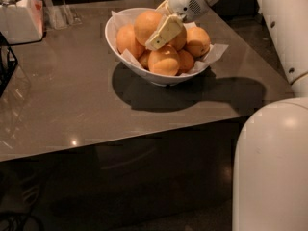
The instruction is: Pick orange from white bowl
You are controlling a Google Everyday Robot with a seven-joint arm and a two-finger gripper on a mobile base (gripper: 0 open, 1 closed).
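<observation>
The white bowl (126, 49) stands on the brown table, lined with crinkled white paper and piled with several oranges. The orange (146, 25), the biggest one, lies on top of the pile at the back left. My gripper (161, 31) reaches in from the upper right and is down in the bowl, lying against the right side of that orange. Its cream-coloured end covers part of the fruit behind it. The orange rests on the pile.
A smaller orange (164, 60) sits at the bowl's front and another orange (198, 40) at the right. A white container (20, 18) stands at the table's back left, with a black wire rack (6, 64) at the left edge. My white arm fills the right side.
</observation>
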